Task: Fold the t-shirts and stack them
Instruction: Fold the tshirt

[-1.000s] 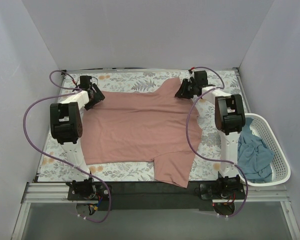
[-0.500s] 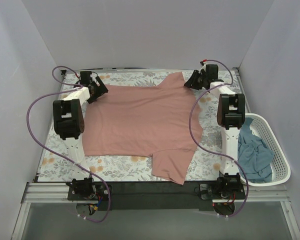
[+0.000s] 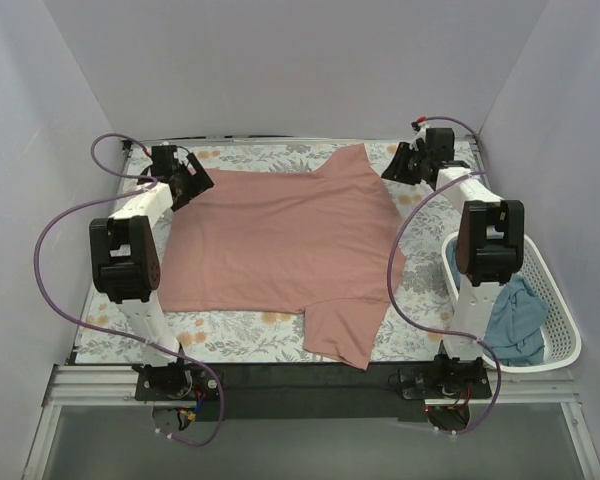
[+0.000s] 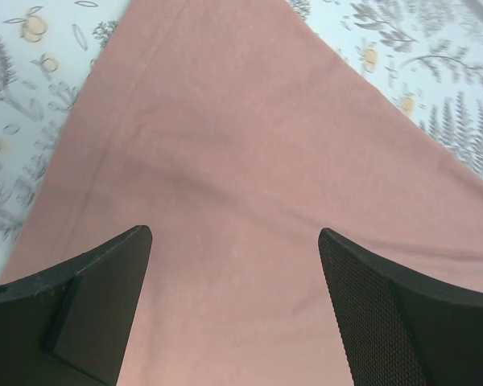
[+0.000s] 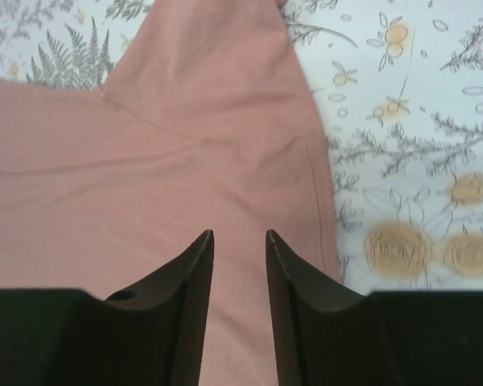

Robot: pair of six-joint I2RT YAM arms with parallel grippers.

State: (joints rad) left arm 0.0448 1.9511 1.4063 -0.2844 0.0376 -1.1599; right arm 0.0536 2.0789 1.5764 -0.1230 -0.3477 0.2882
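The dusty-pink t-shirt lies spread flat on the floral cloth, one sleeve pointing to the near edge and one to the far right; no print shows. My left gripper hovers at its far left corner with jaws wide open and empty, pink cloth below them. My right gripper is beside the far right sleeve, jaws a little apart and empty. The teal-blue t-shirt lies crumpled in the basket.
The white slotted basket stands at the right, beside the right arm. The floral cloth covers the table. Purple cables loop off both arms. Grey walls close in the left, back and right.
Both grippers rose away from the shirt's far corners. The shirt lies stretched further back and flatter than a second ago. The right gripper drew off to the right; the right arm's elbow swung over the basket.
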